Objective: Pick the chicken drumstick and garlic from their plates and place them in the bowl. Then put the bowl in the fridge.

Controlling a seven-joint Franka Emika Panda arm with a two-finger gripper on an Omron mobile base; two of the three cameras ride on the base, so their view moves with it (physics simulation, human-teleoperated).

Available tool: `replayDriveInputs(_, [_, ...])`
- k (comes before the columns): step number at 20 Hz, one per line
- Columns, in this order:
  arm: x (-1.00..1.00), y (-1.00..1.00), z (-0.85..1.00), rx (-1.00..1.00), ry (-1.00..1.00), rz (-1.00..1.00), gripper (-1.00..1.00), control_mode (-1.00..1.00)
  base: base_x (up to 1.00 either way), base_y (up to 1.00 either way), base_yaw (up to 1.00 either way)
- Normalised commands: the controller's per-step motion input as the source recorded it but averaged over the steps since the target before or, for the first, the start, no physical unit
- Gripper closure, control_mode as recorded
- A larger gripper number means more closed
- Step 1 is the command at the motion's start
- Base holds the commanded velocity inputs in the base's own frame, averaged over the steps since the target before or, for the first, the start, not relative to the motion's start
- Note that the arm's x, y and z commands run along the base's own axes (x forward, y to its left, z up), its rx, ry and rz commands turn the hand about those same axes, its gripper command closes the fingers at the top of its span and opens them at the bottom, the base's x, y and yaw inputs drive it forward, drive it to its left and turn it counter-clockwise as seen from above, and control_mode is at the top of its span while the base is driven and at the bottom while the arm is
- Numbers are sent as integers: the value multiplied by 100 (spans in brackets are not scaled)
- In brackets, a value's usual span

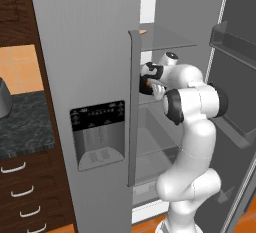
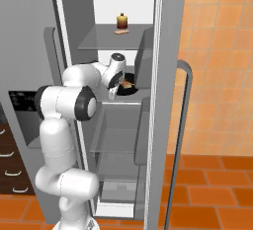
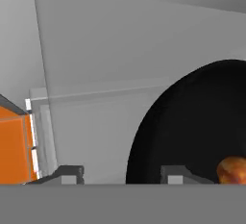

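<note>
Nearest the hand camera, two finger tips (image 3: 175, 174) of the gripper (image 3: 120, 175) are seen spread, released around one bowl (image 3: 192, 127) rim, with one chicken drumstick (image 3: 233, 170) inside.

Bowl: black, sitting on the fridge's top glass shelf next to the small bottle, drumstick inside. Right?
Not the top shelf. In the right base view the bowl sits on the second glass shelf of the fridge, one level below the small bottle, with the gripper at its rim. It is black, and the drumstick is inside.

Glossy black bowl (image 3: 192, 127) on smooth glass shelf (image 3: 96, 122); brushed-metal fridge (image 1: 90, 52).
</note>
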Motion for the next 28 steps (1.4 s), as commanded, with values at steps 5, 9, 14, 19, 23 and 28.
replayDriveInputs(5, [-80,10,26,0,-7,-1,-100,-100,0,0,0])
replayDriveInputs(9, [-100,9,21,1,-1,-14,-100,-100,0,0,0])
replayDriveInputs(14, [-100,15,39,1,0,-19,-100,-100,0,0,0])
replayDriveInputs(19, [-100,3,35,8,1,-18,-100,-100,0,0,0])
replayDriveInputs(23, [-100,6,31,4,0,-17,-100,-100,0,0,0])
replayDriveInputs(28, [-100,1,8,2,-7,-19,-100,-100,0,0,0])
